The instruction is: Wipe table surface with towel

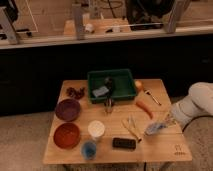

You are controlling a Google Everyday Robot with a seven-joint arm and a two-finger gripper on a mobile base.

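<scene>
**A:** Looking at the camera view. Hunting for the towel [155, 128].

**B:** Spotting it held in the air above the table, out at about 4 o'clock from the middle of the wood. Hanging from the gripper and looking a bit scrunched.

**A:** And finding the gripper [167, 121]?

**B:** Sitting right at the towel's 2 o'clock end and touching it. Reaching in from the 3 o'clock side of the table, on the only arm there is.

**A:** Squeezing the towel or only pressing on it?

**B:** Squeezing it.

**A:** Checking which way the towel is hanging.

**B:** Stretching from 8 o'clock up to 2 o'clock, with the far end pointing away from the gripper toward 8 o'clock.

**A:** Thinking about the next wipe, then.

**B:** Probably sliding the towel toward 8 or 9 o'clock, over the bare wood. Watching out for the black block [124, 143] close by at 8 o'clock and the orange stick [144, 107] near at 11 o'clock.

**A:** Guessing at room to move?

**B:** Seeing a little, mostly toward 6 o'clock, near the front edge.
</scene>
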